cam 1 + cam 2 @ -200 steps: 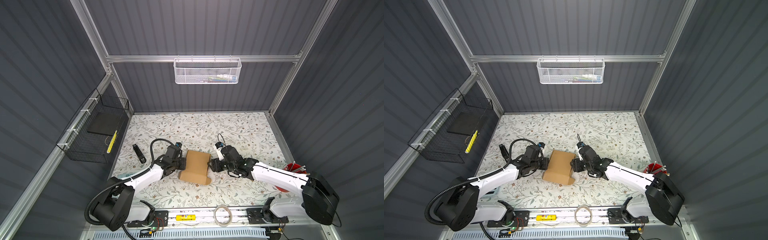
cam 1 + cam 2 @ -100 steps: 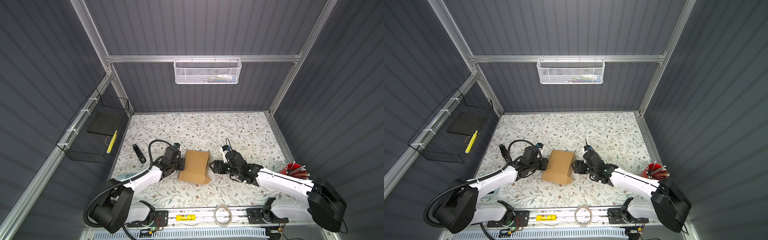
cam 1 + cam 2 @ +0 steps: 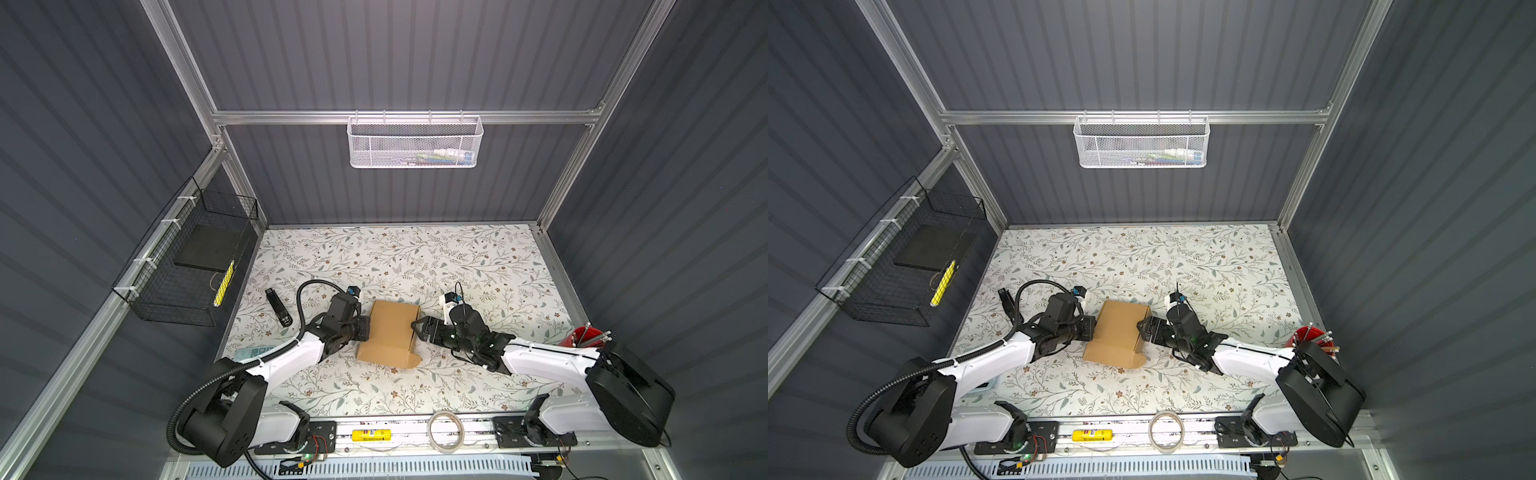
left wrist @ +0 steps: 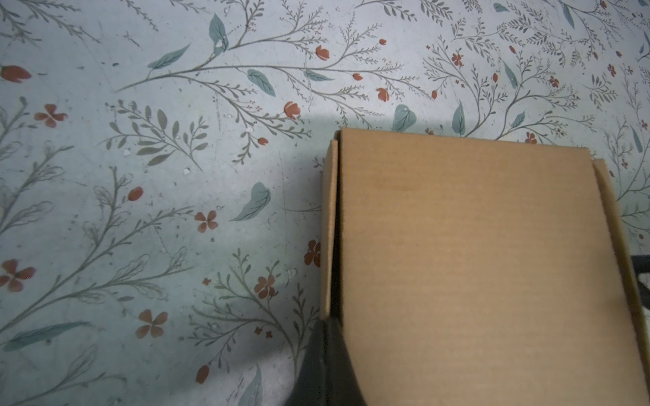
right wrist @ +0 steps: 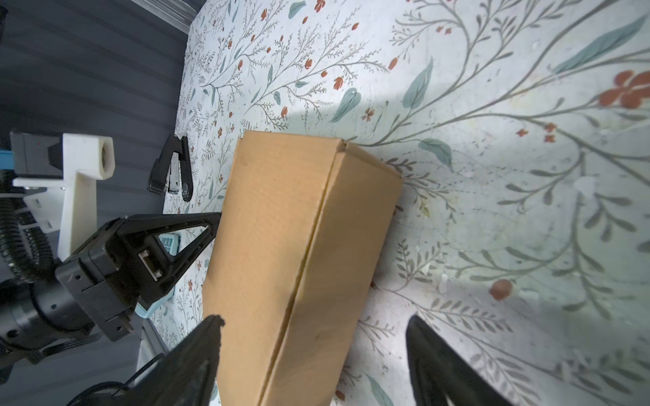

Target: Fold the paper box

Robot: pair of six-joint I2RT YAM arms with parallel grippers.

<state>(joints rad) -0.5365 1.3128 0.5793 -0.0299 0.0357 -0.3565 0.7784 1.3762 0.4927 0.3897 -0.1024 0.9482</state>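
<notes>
Dark grey ribbed walls [image 3: 395, 54] on three sides. Silver metal frame [image 3: 291, 117] at corners, across back. Tabletop [image 3: 395, 257] pale, leaf-and-flower print. White mesh basket [image 3: 374, 145] on back rail; black wire basket [image 3: 174, 299] on left wall.

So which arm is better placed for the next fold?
Right, probably: the open right fingers straddle the paper box wall beside the protruding flap; the left fingers are shut against the opposite side.

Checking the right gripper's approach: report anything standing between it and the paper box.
Nothing visible does. The right gripper is open, its fingers straddling one edge of the paper box, with only floral table beside it.
</notes>
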